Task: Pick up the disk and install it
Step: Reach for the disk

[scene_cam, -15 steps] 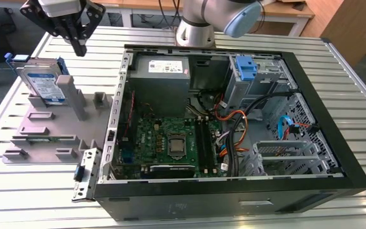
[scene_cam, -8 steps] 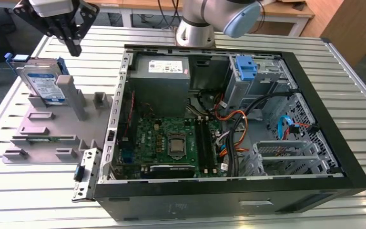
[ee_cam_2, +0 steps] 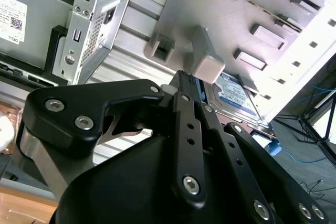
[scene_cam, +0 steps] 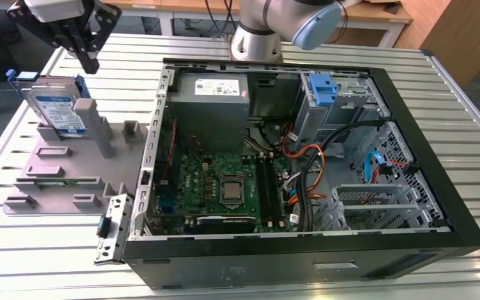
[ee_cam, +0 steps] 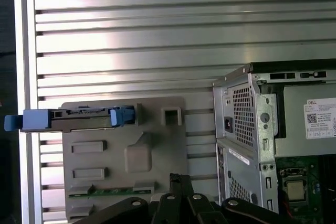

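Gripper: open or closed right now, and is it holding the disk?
Gripper: closed, holding nothing; it hangs just above the disk, which stands on edge in the grey fixture.

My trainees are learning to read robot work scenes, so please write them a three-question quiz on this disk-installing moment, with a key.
1. Fill in: the rails on the disk are ___, the same colour as the bracket inside the open computer case.
2. True or false: the gripper is clear of the disk and is not holding it.
3. Where does the disk stand on edge?
A) in the computer case
B) in the grey fixture beside the case
C) in the gripper

Key: 1 blue; 2 true; 3 B.
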